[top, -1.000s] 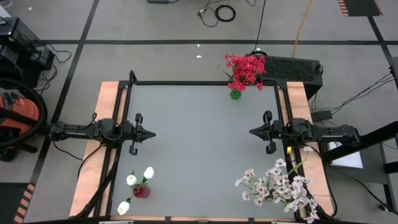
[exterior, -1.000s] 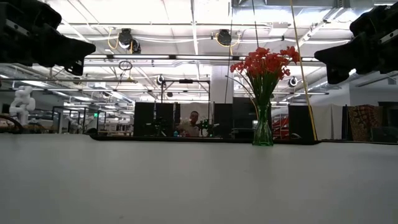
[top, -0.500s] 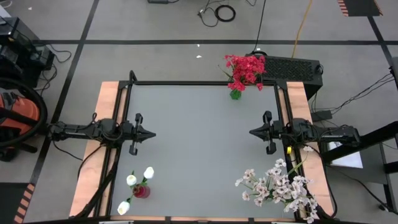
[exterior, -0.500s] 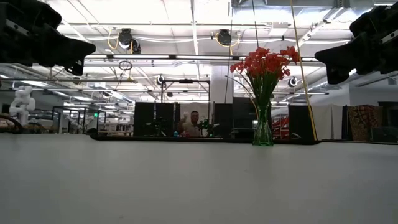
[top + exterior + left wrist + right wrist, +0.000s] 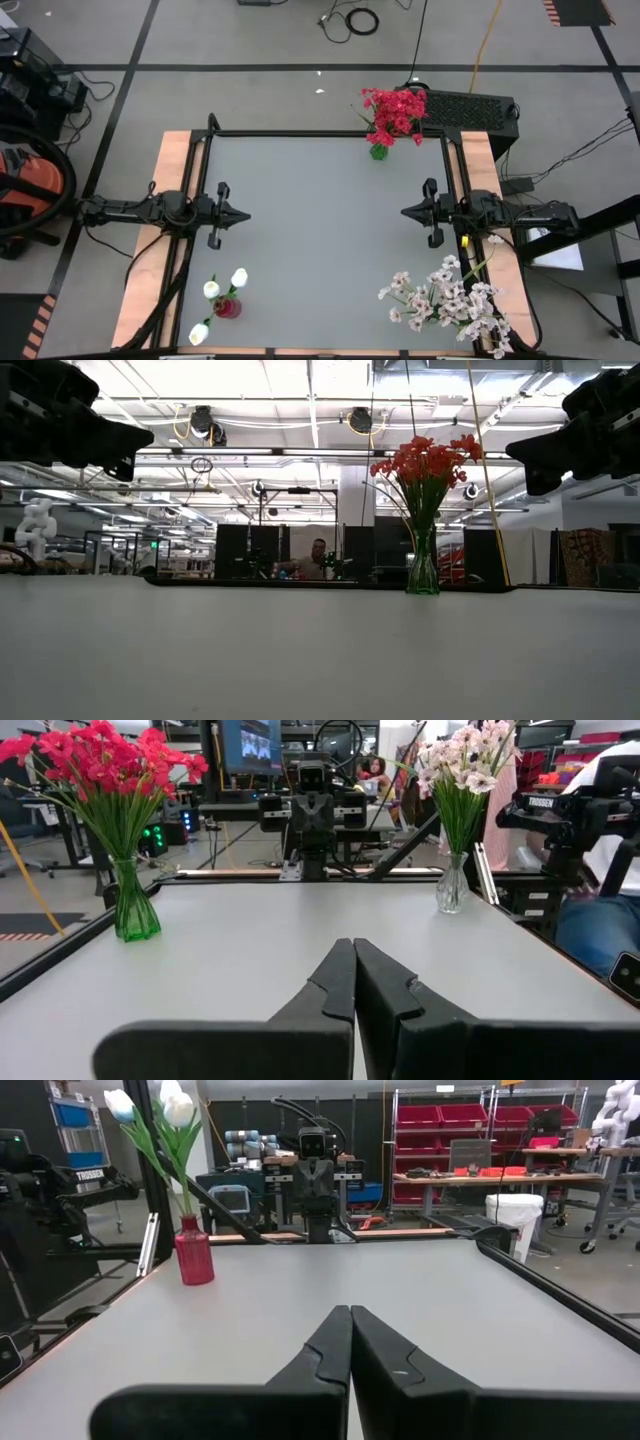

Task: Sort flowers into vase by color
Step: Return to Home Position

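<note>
- While both arms wait at the worktop (image 5: 320, 235) sides, left claw (image 5: 245, 214) and right claw (image 5: 404, 212) are each pressed together.
- Three white tulips (image 5: 239, 277) stand in the red vase (image 5: 227, 307).

Both arms reach level and inward, each from its own side, in mirrored poses. The left arm (image 5: 150, 210) extends from the left, and the left gripper (image 5: 243, 214) points right toward the middle, its fingers (image 5: 335, 982) pressed together tip to tip. The right arm (image 5: 510, 212) extends from the right, and the right gripper (image 5: 406, 211) points left, its fingers likewise closed. The two grippers face each other, well apart, raised at equal height.
</note>
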